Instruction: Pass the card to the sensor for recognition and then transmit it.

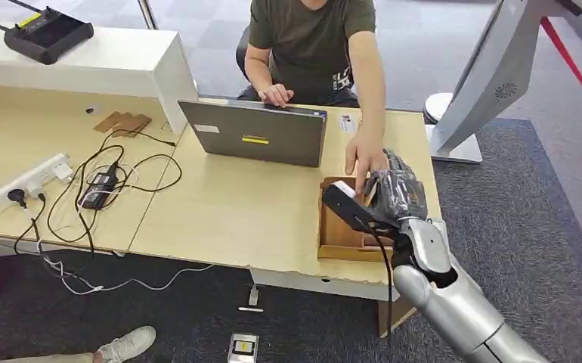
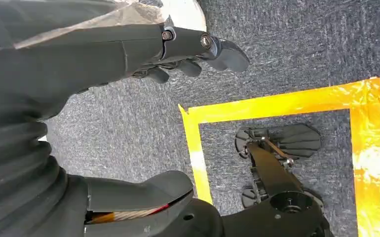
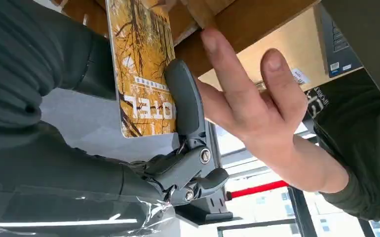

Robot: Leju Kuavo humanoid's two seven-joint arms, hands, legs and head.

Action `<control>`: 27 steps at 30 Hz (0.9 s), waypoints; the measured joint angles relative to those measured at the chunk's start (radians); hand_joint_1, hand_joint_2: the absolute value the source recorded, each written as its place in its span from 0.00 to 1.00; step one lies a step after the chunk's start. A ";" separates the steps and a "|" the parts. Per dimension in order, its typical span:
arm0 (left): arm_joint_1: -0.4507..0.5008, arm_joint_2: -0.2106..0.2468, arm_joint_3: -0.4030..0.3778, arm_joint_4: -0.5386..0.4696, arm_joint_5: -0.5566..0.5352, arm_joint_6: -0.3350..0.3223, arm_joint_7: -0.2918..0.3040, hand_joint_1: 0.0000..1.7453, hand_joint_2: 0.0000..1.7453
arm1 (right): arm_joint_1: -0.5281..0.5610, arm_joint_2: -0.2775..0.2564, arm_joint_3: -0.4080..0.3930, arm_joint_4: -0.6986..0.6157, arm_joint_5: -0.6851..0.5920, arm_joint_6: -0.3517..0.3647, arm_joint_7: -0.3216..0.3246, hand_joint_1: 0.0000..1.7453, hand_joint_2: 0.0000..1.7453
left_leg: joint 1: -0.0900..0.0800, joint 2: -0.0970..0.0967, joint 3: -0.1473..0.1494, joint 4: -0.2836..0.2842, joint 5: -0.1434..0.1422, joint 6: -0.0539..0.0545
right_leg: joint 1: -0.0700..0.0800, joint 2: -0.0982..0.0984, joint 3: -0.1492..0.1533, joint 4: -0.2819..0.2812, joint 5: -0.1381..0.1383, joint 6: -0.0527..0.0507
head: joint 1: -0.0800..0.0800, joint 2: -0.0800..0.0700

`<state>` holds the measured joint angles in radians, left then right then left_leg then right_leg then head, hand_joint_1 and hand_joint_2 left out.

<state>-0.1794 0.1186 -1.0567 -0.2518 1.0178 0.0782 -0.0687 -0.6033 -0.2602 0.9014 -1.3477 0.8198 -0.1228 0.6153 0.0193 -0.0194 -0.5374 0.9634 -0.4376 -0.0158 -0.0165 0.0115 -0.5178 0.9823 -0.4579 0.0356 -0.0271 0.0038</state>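
Yellow autumn trees cover the card (image 3: 143, 69), a flat glossy rectangle with white lettering, and I hold it in my right hand (image 1: 394, 197), one dark finger (image 3: 185, 103) pressed across its printed face. In the head view that hand, wrapped in crinkled clear plastic, sits over the shallow brown cardboard box (image 1: 341, 234) at the right end of the pale wooden desk (image 1: 227, 219). A person's hand (image 3: 257, 108) reaches in just beside mine, its fingers at the card's far edge and against the box; I cannot tell whether they touch the card. The person sits behind a grey laptop (image 1: 254, 132) with the other hand at its keyboard. On the desk's left side lie a white power strip (image 1: 27, 181) and tangled black cables (image 1: 106, 185).

My left hand (image 2: 178, 54) hangs over grey carpet marked with yellow tape (image 2: 282, 103); its smooth dark fingers are loosely curled and apart from the thick thumb, with nothing between them.
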 joint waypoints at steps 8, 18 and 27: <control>0.000 0.005 0.000 0.001 0.003 -0.005 0.003 0.00 1.00 | -0.009 0.005 -0.002 0.022 0.032 -0.001 -0.011 1.00 1.00 | 0.000 0.000 0.000 0.000 0.000 0.000 | 0.000 0.000 0.000 0.000 0.000 0.000 | 0.000 0.000; 0.000 0.005 0.000 0.002 0.005 -0.005 0.002 0.00 1.00 | -0.010 0.013 -0.004 0.036 0.061 -0.019 0.008 0.00 1.00 | 0.000 0.000 0.000 0.000 0.000 0.000 | 0.000 0.000 0.000 0.000 0.000 0.000 | 0.000 0.000; 0.008 0.005 0.000 0.002 0.016 0.000 -0.005 0.00 1.00 | 0.054 0.014 -0.094 0.040 -0.096 -0.396 -0.060 0.00 1.00 | 0.000 0.000 0.000 0.000 0.000 0.000 | 0.000 0.000 0.000 0.000 0.000 0.000 | 0.000 0.000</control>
<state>-0.1710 0.1232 -1.0567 -0.2495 1.0342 0.0782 -0.0740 -0.5490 -0.2464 0.8079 -1.3081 0.7238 -0.5191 0.5556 0.0193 -0.0195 -0.5373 0.9636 -0.4376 -0.0158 -0.0166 0.0115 -0.5179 0.9819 -0.4580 0.0356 -0.0271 0.0038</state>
